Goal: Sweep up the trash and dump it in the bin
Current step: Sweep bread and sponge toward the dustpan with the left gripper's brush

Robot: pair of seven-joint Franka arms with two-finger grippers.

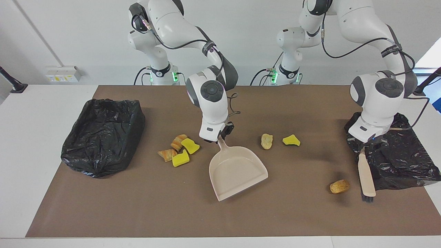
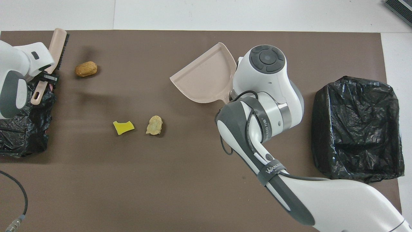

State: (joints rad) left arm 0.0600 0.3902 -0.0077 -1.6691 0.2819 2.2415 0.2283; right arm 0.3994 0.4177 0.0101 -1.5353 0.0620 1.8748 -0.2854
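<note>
My right gripper [image 1: 220, 136] is shut on the handle of the beige dustpan [image 1: 237, 170] [image 2: 206, 80], whose mouth is held above the mat, angled toward the left arm's end. My left gripper [image 1: 362, 148] [image 2: 46, 77] is shut on the beige brush [image 1: 366, 175] [image 2: 55, 48], bristles held above the mat, between a tan lump of trash [image 1: 339, 186] [image 2: 86, 69] and a black-bagged bin [image 1: 399, 155]. Nearer the robots lie a pale lump [image 1: 266, 141] [image 2: 154, 125] and a yellow sponge bit [image 1: 291, 140] [image 2: 123, 127]. Several more trash bits [image 1: 177, 150] cluster beside the dustpan, hidden under the right arm in the overhead view.
A second black-bagged bin [image 1: 103, 136] [image 2: 357, 129] stands at the right arm's end of the brown mat [image 1: 137, 206]. The right arm's cable hangs in a loop near the dustpan handle. The left arm's cable [image 2: 19, 206] hangs over the mat's near corner.
</note>
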